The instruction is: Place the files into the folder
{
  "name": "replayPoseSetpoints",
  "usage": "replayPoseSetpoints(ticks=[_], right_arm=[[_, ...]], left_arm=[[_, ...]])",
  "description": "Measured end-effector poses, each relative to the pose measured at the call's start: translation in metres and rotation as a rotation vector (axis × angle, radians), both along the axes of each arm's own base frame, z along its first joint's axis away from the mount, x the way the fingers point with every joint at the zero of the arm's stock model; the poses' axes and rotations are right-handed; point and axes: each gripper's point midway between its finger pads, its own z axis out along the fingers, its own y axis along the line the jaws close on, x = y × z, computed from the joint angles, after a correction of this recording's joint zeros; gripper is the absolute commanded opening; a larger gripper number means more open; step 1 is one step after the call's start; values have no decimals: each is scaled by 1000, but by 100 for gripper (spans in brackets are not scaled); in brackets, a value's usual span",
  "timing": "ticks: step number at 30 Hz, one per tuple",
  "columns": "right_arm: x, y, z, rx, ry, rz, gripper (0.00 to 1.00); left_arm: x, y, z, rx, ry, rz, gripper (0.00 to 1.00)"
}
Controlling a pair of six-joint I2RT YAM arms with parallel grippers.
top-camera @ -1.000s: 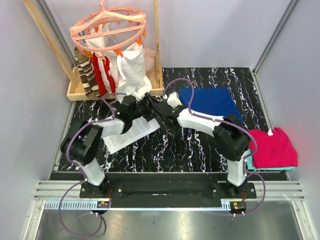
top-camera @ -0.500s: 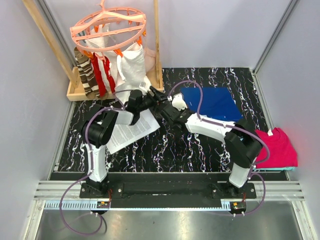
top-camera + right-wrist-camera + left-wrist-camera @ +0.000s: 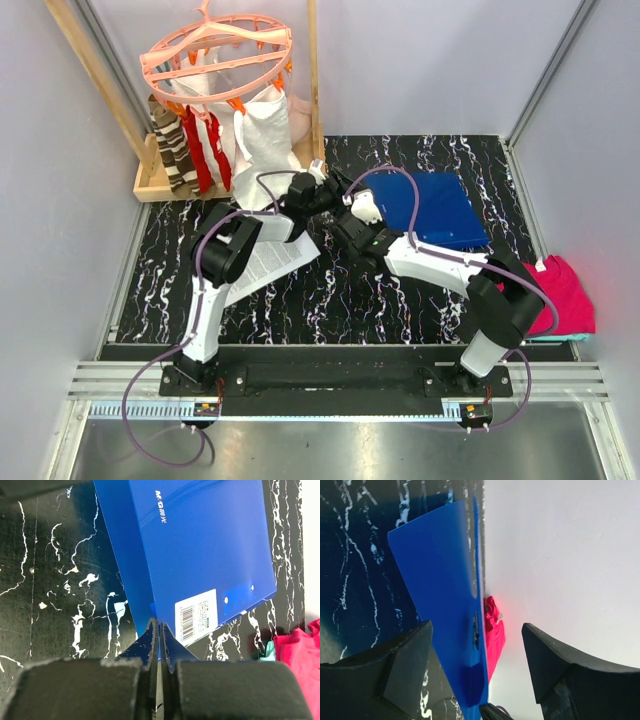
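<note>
Printed sheets (image 3: 262, 265) left of flat blue folder (image 3: 435, 208)

Glossy plastic folder (image 3: 200, 545), matt paper files (image 3: 268, 262)

The worktop (image 3: 330, 300) is black with white marble veining. It fills a booth closed in by plain pale grey walls: a back wall (image 3: 430, 70), a left wall (image 3: 50, 220) and a right wall (image 3: 600, 160). Slim aluminium posts (image 3: 545, 70) run up the far corners. In the far left corner stands a wooden rack (image 3: 150, 187) with upright poles. A round pink clip hanger (image 3: 215, 45) hangs in it, with striped, red and white cloths below. A ribbed aluminium rail (image 3: 340, 385) runs along the near edge, with a dull metal sheet (image 3: 330, 450) in front of it. The light is soft and even. The right wall carries a faint red glow beside a folded magenta cloth (image 3: 555, 290).
</note>
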Motion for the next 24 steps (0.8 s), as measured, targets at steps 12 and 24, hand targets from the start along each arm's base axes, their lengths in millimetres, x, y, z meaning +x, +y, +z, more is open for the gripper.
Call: replayPoseSetpoints(ticks=[12,24], right_arm=[[-12,-10,-6,24,4,6,0],[-38,-17,-1,207,-7,9,74]], left_arm=[[13,-23,-14,81,-44,3,16],[-6,-29,-15,225,-162,-36,0]])
